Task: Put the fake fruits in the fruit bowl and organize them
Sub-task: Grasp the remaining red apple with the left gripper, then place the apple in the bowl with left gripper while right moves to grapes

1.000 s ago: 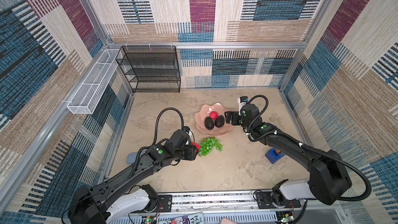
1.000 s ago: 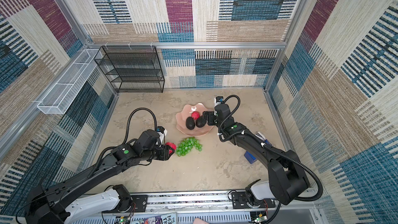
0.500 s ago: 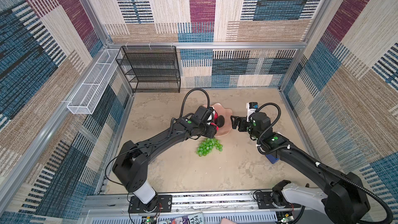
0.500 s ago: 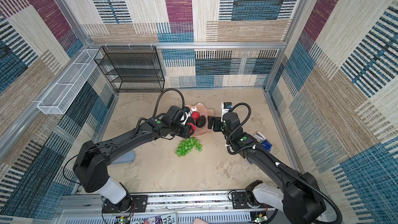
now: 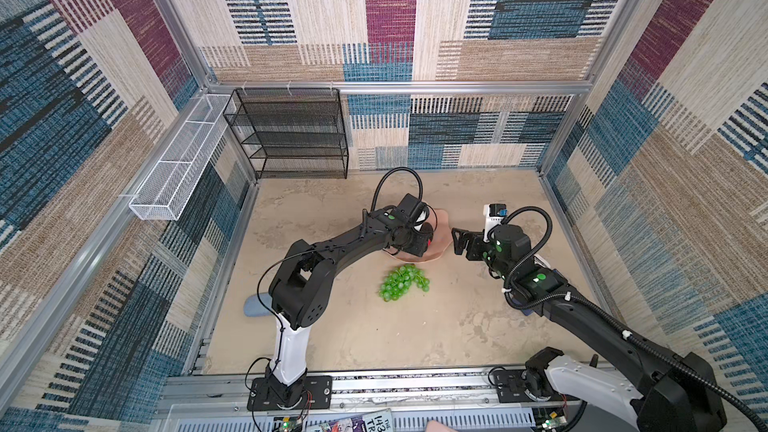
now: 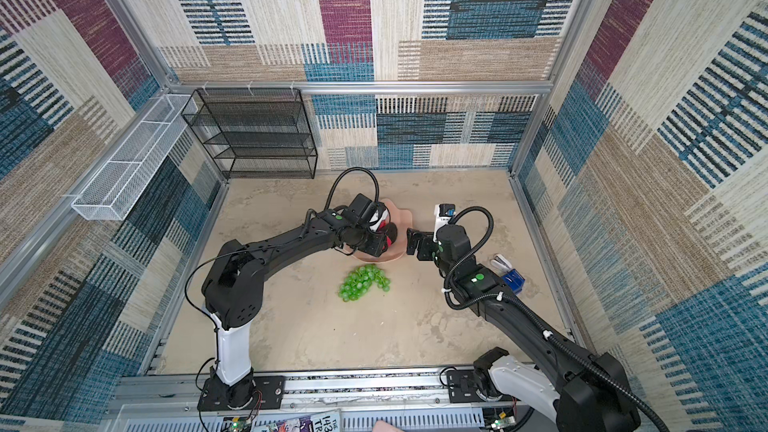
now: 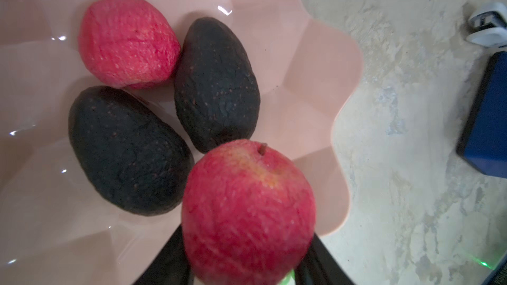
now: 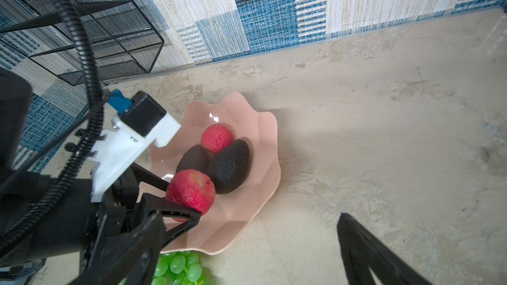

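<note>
The left tool [image 8: 179, 201] has carried a red, apple-like fruit [image 7: 248, 209] from beside the glossy green grape bunch [image 5: 402, 282] to over the scalloped pale-pink bowl [image 8: 263, 143], seemingly still clamped on it. The right tool [image 5: 457, 241] gapes empty nearby; of the fruits, only the bunch remains on the tabletop [image 5: 415, 338].

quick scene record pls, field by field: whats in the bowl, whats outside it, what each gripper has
fruit bowl: holds first avocado, second avocado, loose red fruit
left gripper: shut on held red fruit, above the bowl
right gripper: open, empty, beside the bowl
grapes: on the table, outside the bowl
not yet in bowl: held red fruit, grapes
</note>
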Tool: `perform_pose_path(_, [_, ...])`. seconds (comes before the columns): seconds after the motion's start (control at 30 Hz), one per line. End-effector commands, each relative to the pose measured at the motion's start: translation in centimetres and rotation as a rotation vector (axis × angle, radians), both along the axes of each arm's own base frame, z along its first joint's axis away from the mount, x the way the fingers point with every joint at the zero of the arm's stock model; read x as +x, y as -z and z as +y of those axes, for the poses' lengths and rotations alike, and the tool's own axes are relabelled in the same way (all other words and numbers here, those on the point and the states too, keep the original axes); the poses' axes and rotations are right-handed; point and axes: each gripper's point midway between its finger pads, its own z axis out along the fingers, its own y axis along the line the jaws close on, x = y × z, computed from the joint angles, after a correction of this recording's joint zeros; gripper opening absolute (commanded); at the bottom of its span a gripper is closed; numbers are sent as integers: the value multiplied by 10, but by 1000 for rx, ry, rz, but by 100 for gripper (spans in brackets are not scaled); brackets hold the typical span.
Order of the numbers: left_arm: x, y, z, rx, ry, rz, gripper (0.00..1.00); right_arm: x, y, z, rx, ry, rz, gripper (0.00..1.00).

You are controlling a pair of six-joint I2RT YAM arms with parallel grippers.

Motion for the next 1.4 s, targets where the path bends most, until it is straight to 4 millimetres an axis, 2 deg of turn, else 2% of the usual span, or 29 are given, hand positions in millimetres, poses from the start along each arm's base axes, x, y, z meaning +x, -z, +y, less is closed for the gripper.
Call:
perform_pose_path(0.0, [3,5,7,41,0,-3,58,2,-4,-1,11,11,-16,100])
perform_pose_path(0.17, [6,4,10,54,-25,-4,64,3,-1,-2,-1,15,-11,100])
perform_pose_path(0.3, [7,-4,8,33,-27,-13,72,3,0,-3,-13,18,-6,100])
perform_pose_path(0.43, [7,-12,7,14,-31,-19,73,3,5,-3,-23,17,8,100])
perform_pose_path(0.53, [10,-26,13,-6,-63,-53,73,2,9,1,-26,-6,28,100])
perform_pose_path(0.63, [16,-56,25,-56,-122,-124,73,-3,20,9,-17,-51,76,100])
perform_pose_path(0.73, [19,-93,51,-88,-193,-234,75,-14,34,26,4,-113,126,100])
perform_pose_path(0.8, [19,-119,76,-104,-261,-332,77,-25,47,38,6,-136,171,100])
perform_pose_path(0.9, [10,-144,120,-120,-381,-450,81,-41,65,60,7,-168,239,100])
perform_pose_path(0.97, [1,-152,154,-119,-486,-506,86,-52,74,78,21,-196,273,100])
perform_pose_path(1.07, [-14,-151,200,-141,-621,-537,92,-63,84,103,61,-229,317,100])
perform_pose_path(1.17, [-30,-143,234,-170,-710,-536,93,-68,88,125,78,-247,346,100])
perform_pose_path(1.27, [-46,-127,259,-132,-760,-520,94,-70,96,142,66,-245,377,100])
perform_pose_path(1.37, [-58,-116,274,-101,-788,-497,94,-69,107,151,28,-231,386,100])
